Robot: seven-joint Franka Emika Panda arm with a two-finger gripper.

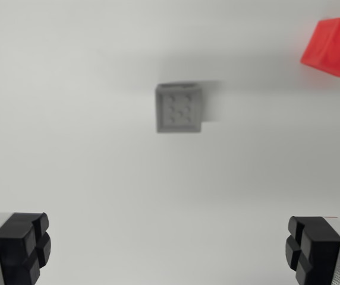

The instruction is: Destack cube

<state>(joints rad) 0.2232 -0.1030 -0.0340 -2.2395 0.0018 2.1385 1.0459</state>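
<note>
Wrist view, looking down on a plain white worktop. Nearest the camera, the tool shows its two black fingertip pads at the lower left and lower right corners of the view; they stand wide apart with nothing between them, a spread that suits a descent over a block. Farther out, near the middle of the view, a grey cube rests on the worktop, its studded top face turned toward the camera and a soft shadow trailing to the wrist view's right. Farthest, at the upper right corner and partly cut by the frame edge, lies a red cube, well apart from the grey one and seemingly tilted, though blur makes this uncertain. The two cubes sit separately, neither upon the other, so the destacking appears, as a judgement, already accomplished or nearly so; the empty, raised tool is consistent with a release rather than a grasp. No worktop edges are visible.
</note>
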